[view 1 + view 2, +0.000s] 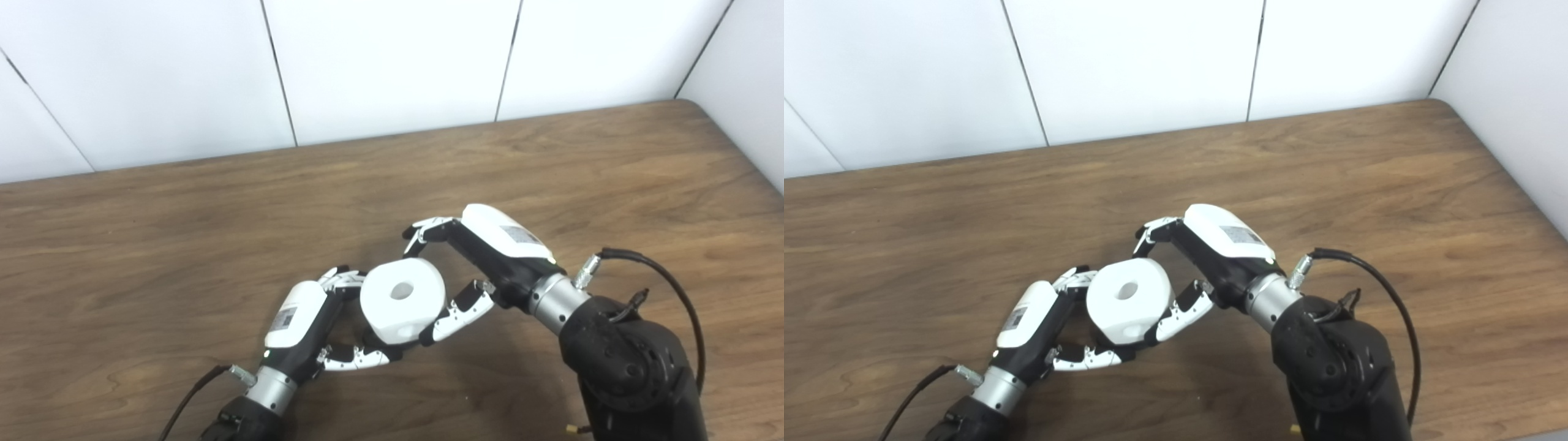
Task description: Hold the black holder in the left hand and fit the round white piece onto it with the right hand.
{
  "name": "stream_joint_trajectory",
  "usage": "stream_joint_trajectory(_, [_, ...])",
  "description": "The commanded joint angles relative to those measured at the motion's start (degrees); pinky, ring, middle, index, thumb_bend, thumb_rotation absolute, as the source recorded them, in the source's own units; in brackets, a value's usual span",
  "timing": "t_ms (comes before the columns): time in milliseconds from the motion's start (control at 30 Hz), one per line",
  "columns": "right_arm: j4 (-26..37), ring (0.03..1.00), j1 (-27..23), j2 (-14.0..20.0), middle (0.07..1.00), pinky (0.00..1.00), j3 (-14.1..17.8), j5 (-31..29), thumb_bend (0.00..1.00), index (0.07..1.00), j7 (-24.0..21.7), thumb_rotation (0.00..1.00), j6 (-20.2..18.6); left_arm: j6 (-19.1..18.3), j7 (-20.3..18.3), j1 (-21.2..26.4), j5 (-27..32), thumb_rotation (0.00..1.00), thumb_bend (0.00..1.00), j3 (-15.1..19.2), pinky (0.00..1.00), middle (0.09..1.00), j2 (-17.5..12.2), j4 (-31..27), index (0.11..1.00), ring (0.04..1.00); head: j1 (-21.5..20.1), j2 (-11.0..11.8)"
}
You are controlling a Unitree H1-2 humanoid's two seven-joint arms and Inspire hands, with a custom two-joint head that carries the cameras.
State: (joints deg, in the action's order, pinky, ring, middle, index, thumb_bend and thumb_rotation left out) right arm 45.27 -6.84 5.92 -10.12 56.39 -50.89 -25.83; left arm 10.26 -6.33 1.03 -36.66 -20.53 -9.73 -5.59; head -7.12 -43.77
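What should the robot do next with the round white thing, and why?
Probably press the round white piece gently down. The right hand grips its sides, the left hand curls under it, and the black holder is barely visible beneath, so seating can't be confirmed.

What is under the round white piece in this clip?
Under the round white piece, only a dark bit shows at its lower edge, between the left hand's fingers; presumably the black holder, mostly covered. The right hand grips the piece's sides.

Round white piece (pixel 402 299) with a central hole (tilted, hole facing up), over the barely visible black holder (pixel 392 352).
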Motion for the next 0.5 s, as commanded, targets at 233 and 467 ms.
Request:
stream_joint_trajectory(233, [0.1, 0.861, -0.2, -0.4, 0.811, 0.90, -1.0, 0.0, 0.52, 0.484, 3.7, 0.15, 2.6, -1.0, -0.9, 0.4, -0.6, 0.06, 0.52, -0.4, 0.93, 0.747, -0.1, -0.7, 0.486, 0.833, 0.1, 0.0])
stream_joint_trajectory(467, [-0.7, 0.863, 0.3, -0.1, 0.813, 0.90, -0.9, -0.6, 0.52, 0.484, 5.2, 0.15, 3.4, -0.9, -0.7, 0.5, -0.8, 0.06, 0.52, -0.5, 0.92, 0.744, -0.1, -0.6, 0.486, 0.829, 0.2, -0.1])
